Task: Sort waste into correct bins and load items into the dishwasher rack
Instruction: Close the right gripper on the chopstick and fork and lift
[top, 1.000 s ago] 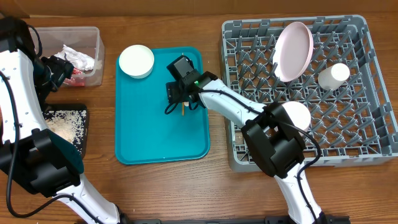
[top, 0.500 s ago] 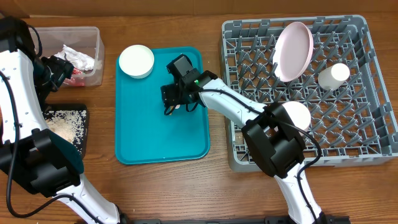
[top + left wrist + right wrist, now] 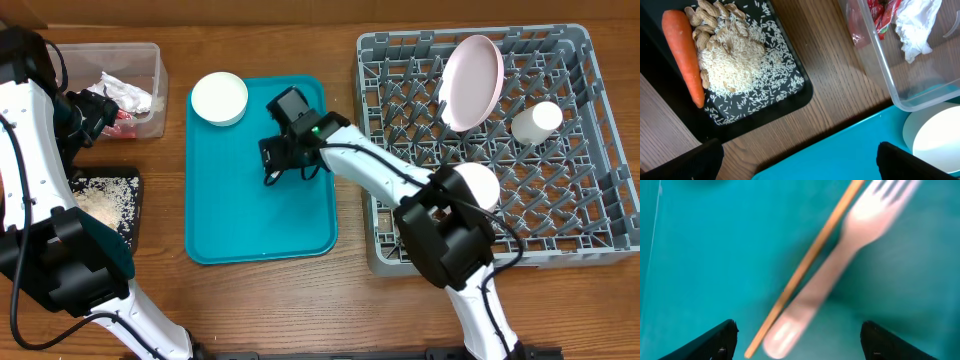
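Right gripper (image 3: 283, 158) hangs over the upper middle of the teal tray (image 3: 250, 220), jaws spread wide, nothing grasped. In the wrist view the fork (image 3: 840, 255) and the stick (image 3: 810, 265) lie flat on the tray side by side, both slanted, fork tines toward the top right. The stick runs right along the fork's handle. Their lower ends sit btwn the two fingers w/ bare tray on either side, touching neither. (From overhead the gripper body covers both, so they can't be made out there; the wrist picture is also a bit blurred.)

One bowl (image 3: 219, 98) sits at the tray's top left corner, near the gripper but apart from it. The rack (image 3: 590, 250) is just right of the tray. The plate (image 3: 472, 80) stands on edge, tilted, among the pegs toward the back. The cup (image 3: 537, 120) leans among the pegs to its right. The second bowl (image 3: 478, 180) is in the rack's left middle, partly hidden by the right arm's bulky joint, which overlaps the rack's front left part from overhead.

Left gripper (image 3: 797, 147) is also released and empty, over the table btwn tub, black tray and teal tray. The black tray (image 3: 800, 92) holds the carrot (image 3: 682, 55) along one side, touching the pile of food scraps (image 3: 735, 55) (grains, w/ what look like peanut shells at one end). The tub (image 3: 900, 95) holds the wrapper (image 3: 880, 12) & the napkin (image 3: 915, 25), touching each other.
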